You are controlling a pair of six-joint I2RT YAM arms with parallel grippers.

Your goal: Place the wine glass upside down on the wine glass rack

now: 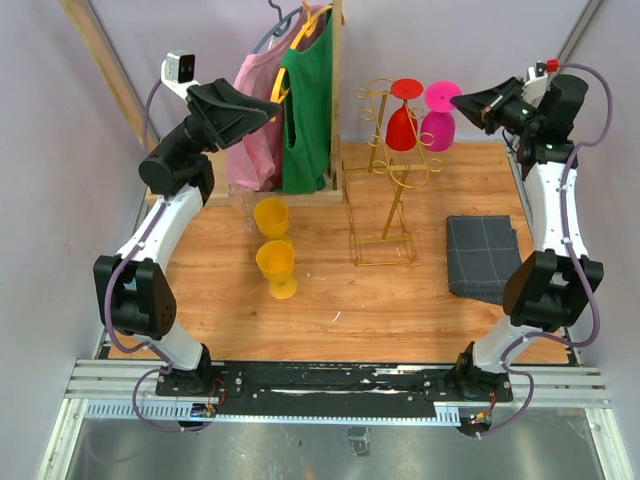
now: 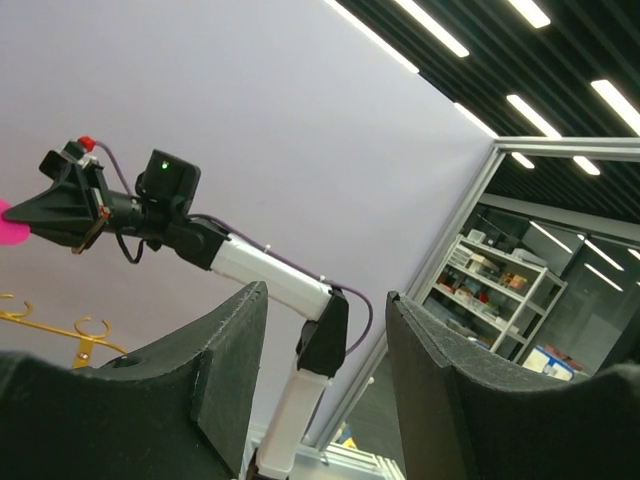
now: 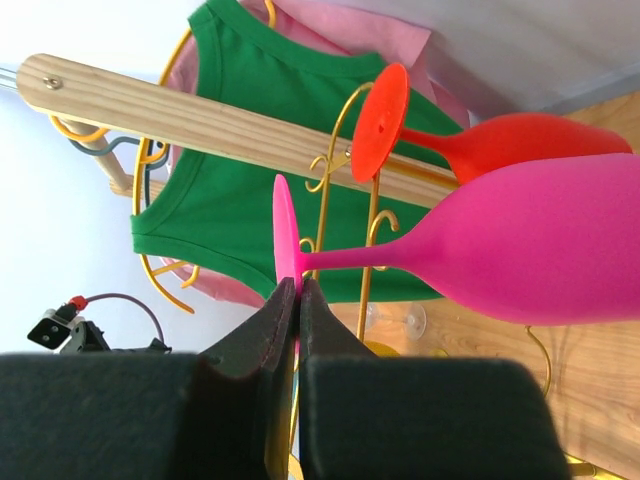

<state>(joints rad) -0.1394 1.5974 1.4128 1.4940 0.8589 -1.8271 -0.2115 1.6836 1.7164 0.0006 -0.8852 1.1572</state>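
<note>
My right gripper [image 1: 462, 101] is shut on the edge of the foot of a pink wine glass [image 1: 438, 125] and holds it upside down, high up beside the top right of the gold wire wine glass rack [image 1: 385, 200]. In the right wrist view the fingers [image 3: 285, 320] pinch the pink foot disc, and the pink bowl [image 3: 540, 240] lies in front of the rack's hooks [image 3: 372, 215]. A red wine glass [image 1: 402, 128] hangs upside down on the rack, and it also shows in the right wrist view [image 3: 520, 135]. My left gripper [image 1: 272, 108] is open and empty, raised near the hanging clothes.
A wooden clothes rack [image 1: 336, 90] with a green top [image 1: 305, 110] and a pink garment [image 1: 255, 120] stands at the back left. Two yellow goblets [image 1: 277, 265] stand left of the gold rack. A folded grey cloth [image 1: 480, 258] lies at the right.
</note>
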